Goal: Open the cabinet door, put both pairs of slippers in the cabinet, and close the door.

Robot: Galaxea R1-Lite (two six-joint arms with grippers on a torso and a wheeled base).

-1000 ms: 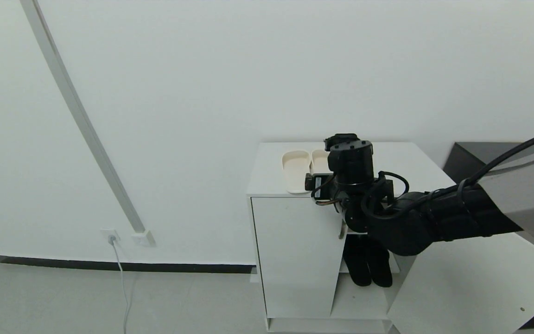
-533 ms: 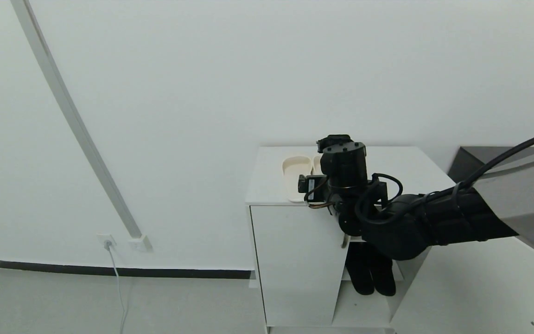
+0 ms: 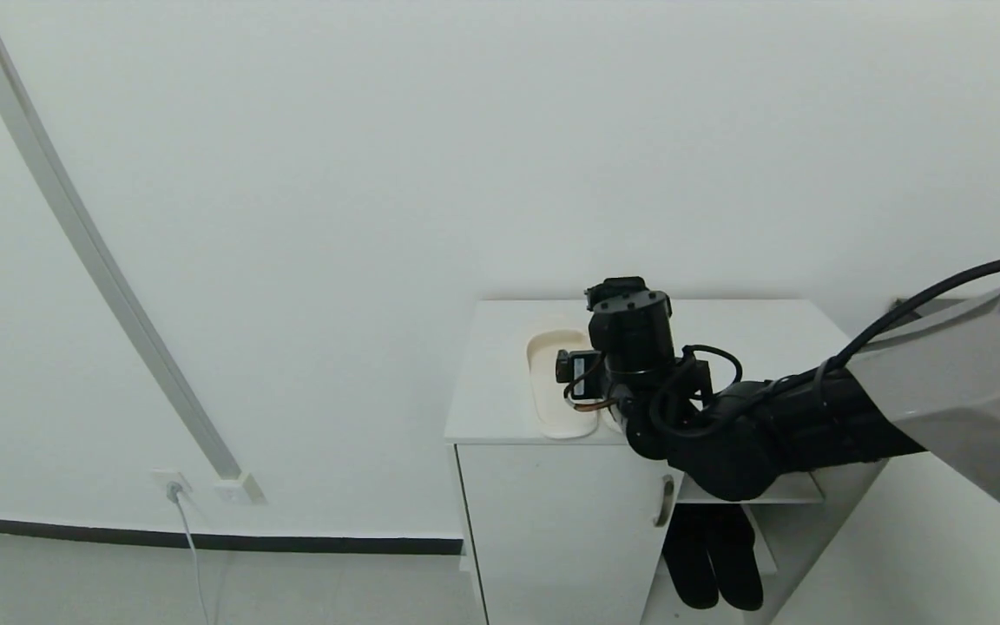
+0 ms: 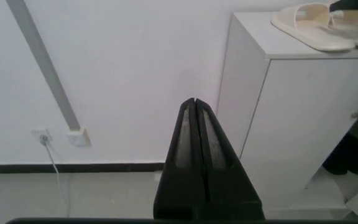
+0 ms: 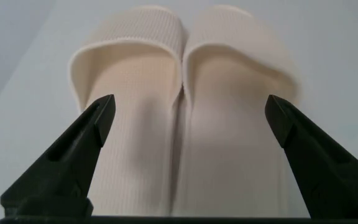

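Note:
A pair of cream slippers [image 3: 559, 386] [image 5: 185, 124] lies side by side on top of the white cabinet [image 3: 500, 408]. My right gripper [image 5: 188, 121] stands open just in front of them, one black finger [image 5: 92, 134] in front of each slipper, touching neither. In the head view the right wrist [image 3: 630, 347] hangs over the cabinet top and covers the right slipper. A pair of black slippers [image 3: 713, 555] [image 4: 347, 155] stands inside the cabinet on the lower shelf. My left gripper [image 4: 194, 106] is shut and empty, at about the height of the cabinet top, to the left in front of the cabinet [image 4: 253, 112].
The cabinet's right door [image 3: 856, 555] hangs open toward me; the left door [image 3: 552, 538] is closed, its handle [image 3: 663, 501] at the inner edge. A wall socket with a cable [image 3: 172, 490] and a slanted wall duct [image 3: 83, 252] are on the left.
I have moved closer to the cabinet, so the whole picture sank. My right arm has moved forward, closer to the cream slippers.

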